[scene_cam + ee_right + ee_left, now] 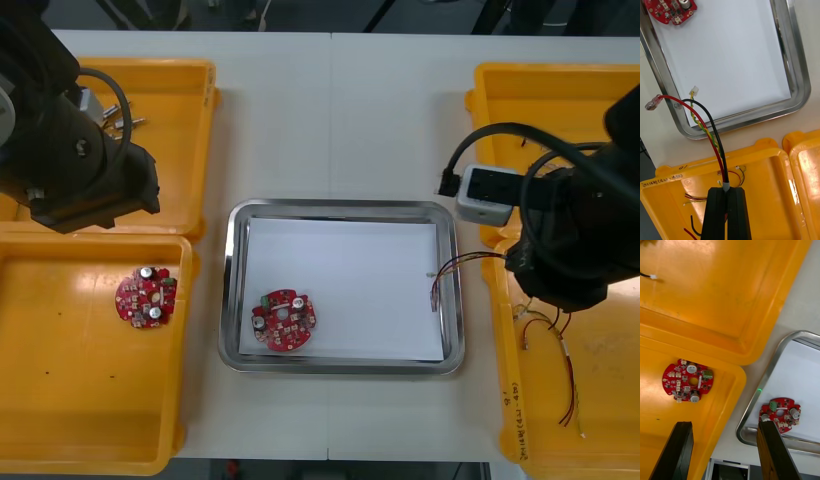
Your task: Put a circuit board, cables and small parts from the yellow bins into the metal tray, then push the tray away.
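Our right pincer (pixel 728 190) is shut tight on a cable (pixel 709 131) with red, black and yellow strands. We see this from the right wrist. The pincer is above a yellow bin (pixel 771 176) where more cables (pixel 692 198) lie. The cable's loose ends reach the rim of the metal tray (pixel 799 78). The white plug is just over the white inside, and the clear plug on the red strand is outside the rim. A circuit board (pixel 672 11) lies in the tray, well apart from those ends.

From the front, our right arm (pixel 575 240) is over the bin's edge beside the tray. Our left arm (pixel 80 170) hangs over the bins on the other side.

From the left wrist, our left pincer (pixel 724 424) is open and holds nothing. A second board (pixel 687 380) lies in the bin under it.

We think letting go now could go wrong. Most of the cable may drop on the rim, the table (pixel 330 120) or into the bin, because it isn't far enough over the tray. The red end could also hook on the rim.
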`<state>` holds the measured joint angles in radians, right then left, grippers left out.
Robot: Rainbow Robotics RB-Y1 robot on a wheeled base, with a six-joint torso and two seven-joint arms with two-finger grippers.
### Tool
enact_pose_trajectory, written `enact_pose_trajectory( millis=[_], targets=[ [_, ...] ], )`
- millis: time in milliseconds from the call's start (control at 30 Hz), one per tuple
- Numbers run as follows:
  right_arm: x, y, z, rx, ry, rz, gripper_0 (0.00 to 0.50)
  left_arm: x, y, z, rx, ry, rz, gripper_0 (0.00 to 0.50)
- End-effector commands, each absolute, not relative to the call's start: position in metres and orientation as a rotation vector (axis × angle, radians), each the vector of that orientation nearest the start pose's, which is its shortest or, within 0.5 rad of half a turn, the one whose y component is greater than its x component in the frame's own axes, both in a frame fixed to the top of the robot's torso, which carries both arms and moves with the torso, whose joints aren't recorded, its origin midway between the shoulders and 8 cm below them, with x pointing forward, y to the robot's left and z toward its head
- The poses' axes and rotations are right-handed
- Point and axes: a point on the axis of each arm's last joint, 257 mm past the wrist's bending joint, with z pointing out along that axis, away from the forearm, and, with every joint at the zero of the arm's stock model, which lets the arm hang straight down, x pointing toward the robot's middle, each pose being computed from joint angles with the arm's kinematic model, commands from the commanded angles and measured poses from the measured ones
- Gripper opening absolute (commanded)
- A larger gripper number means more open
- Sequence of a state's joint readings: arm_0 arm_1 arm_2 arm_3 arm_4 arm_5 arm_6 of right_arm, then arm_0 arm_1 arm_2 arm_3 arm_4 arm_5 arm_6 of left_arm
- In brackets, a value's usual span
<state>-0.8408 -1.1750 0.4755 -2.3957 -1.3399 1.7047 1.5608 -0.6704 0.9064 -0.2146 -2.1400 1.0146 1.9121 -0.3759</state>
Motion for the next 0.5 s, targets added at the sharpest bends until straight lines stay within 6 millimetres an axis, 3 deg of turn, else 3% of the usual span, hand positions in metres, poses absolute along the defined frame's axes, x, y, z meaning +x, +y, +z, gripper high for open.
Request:
enact_pose_trajectory(
  millis=[33, 233, 500],
  targets=[
    [0.352, -0.149, -0.102, -1.722, 2.152, -0.235, 0.000, 0.423, 0.281, -0.100, -0.418, 2.667, -0.062, 0.500],
    [0.365, -0.122, -0.111, -1.744, 2.131, -0.201, 0.000, 0.433, 0.310, -0.091, -0.368, 2.680, -0.027, 0.500],
    [0.372, -0.105, -0.134, -1.793, 2.112, -0.216, 0.000, 0.447, 0.351, -0.084, -0.322, 2.684, 0.031, 0.500]
  ],
)
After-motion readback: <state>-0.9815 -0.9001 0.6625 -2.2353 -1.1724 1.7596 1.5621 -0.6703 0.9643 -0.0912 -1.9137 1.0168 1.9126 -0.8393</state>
